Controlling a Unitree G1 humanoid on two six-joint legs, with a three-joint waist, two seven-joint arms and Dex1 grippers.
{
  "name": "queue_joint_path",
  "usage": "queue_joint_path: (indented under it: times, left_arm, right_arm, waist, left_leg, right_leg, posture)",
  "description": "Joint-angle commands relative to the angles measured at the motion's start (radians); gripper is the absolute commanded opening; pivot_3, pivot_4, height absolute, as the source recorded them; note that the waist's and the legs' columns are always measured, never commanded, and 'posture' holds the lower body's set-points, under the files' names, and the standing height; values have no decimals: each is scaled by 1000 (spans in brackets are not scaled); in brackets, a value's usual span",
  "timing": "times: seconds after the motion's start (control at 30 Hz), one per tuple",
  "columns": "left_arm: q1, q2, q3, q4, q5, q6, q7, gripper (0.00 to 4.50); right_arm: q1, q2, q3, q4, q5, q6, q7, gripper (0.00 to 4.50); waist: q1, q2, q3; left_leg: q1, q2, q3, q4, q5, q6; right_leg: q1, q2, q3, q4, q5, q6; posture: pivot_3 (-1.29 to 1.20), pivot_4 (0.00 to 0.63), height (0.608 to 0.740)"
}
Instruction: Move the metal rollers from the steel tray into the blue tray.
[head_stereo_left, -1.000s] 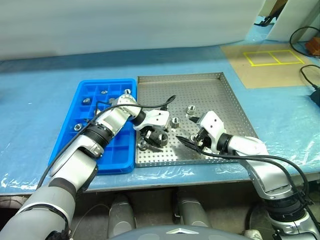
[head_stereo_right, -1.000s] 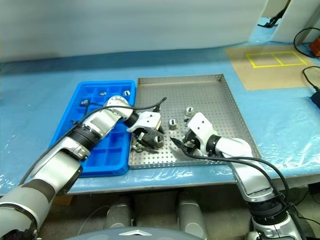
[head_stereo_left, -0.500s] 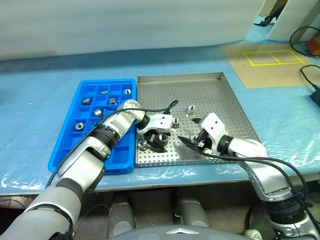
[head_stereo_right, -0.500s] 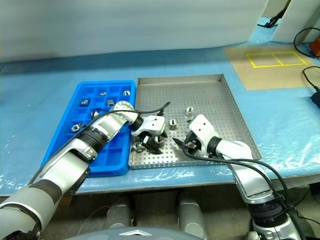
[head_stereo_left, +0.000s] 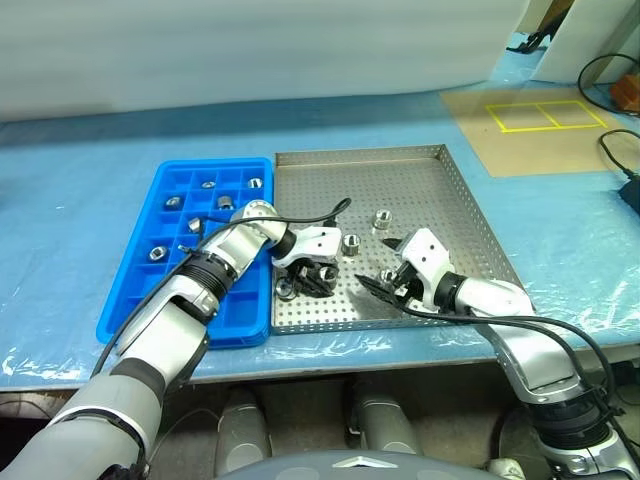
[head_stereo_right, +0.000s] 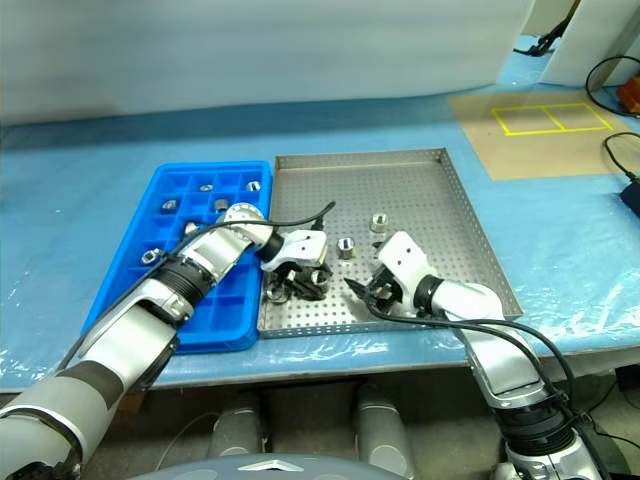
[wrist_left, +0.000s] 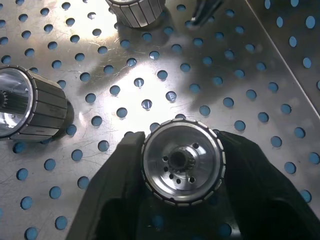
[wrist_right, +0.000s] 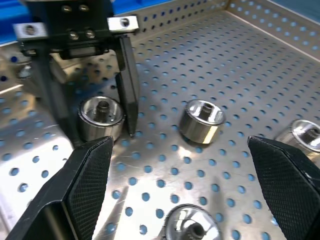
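Closing on a metal roller (wrist_left: 182, 161) on the steel tray (head_stereo_left: 440, 190), the left pincer (head_stereo_left: 311, 281) half hides it.

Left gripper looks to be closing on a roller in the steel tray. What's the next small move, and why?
Probably finish closing and lift straight up: the left gripper is still closing its fingers on a metal roller that sits on the steel tray; then carry it to the blue tray.

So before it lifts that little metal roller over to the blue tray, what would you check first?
1. Left gripper jaws shut on a metal roller: not ok, still closing.
2. Roller centred between the jaws: ok.
3. Neighbouring roller apart from the jaws: ok.
4. Right gripper open and apart from the left one: ok.
5. Free compartments in the blue tray: ok.
6. Roller off the steel tray floor: not ok, not yet lifted.
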Motion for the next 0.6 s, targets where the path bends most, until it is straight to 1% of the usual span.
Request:
queue_joint_path:
  times: [0.03, 0.13, 0.2, 0.37, 0.43, 0.53, 0.6]
  left_arm:
    - [13, 10, 14, -15, 4, -5, -9, 1892]
    - [7, 9, 26, -22, -9, 19, -21, 1810]
    - [-2, 0, 50, -34, -21, 25, 4, 1810]
    - [-10, 14, 93, -109, -58, 53, -3, 1810]
    - [-5, 37, 116, -184, -75, 61, -4, 1810]
    - [12, 105, 185, -393, -194, 208, -74, 1810]
    - [25, 153, 210, -482, -230, 254, -90, 1810]
  right_arm:
    - [1, -29, -12, -90, 70, 38, 57, 4500]
    - [-1, -51, -1, -105, 84, 65, 79, 4500]
    - [-9, -53, 7, -114, 89, 83, 78, 4500]
    - [-35, -54, 17, -133, 112, 123, 90, 4500]
    - [-55, -54, 17, -108, 105, 112, 88, 4500]
    - [-105, -53, 22, -75, 107, 109, 96, 4500]
    - [-136, -53, 27, -60, 111, 102, 109, 4500]
  waist:
    - [0, 0, 0]
    - [0, 0, 0]
    - [0, 0, 0]
    - [1, 0, 0]
    - [1, 0, 0]
    - [0, 0, 0]
    - [1, 0, 0]
  left_leg:
    - [0, 0, 0, 0, 0, 0]
    - [0, 0, 0, 0, 0, 0]
    - [0, 0, 0, 0, 0, 0]
    - [0, 0, 0, 0, 0, 0]
    - [-1, 0, 0, 0, 0, 0]
    - [-3, 0, 0, 0, 0, 0]
    - [-5, 1, 0, -1, 0, 0]
  right_leg:
    - [0, 0, 0, 0, 0, 0]
    - [0, 0, 0, 0, 0, 0]
    - [0, 0, 0, 0, 0, 0]
    - [0, 0, 0, -1, 0, 0]
    - [0, 0, 0, -1, 0, 0]
    - [-4, 0, 0, -1, 0, 0]
    - [-6, 0, 0, 1, 3, -4]
  posture:
    - [-415, 150, 740]
    - [-408, 150, 740]
    - [-401, 150, 740]
    - [-380, 150, 740]
    - [-356, 150, 740]
    - [-327, 150, 740]
    - [-304, 150, 740]
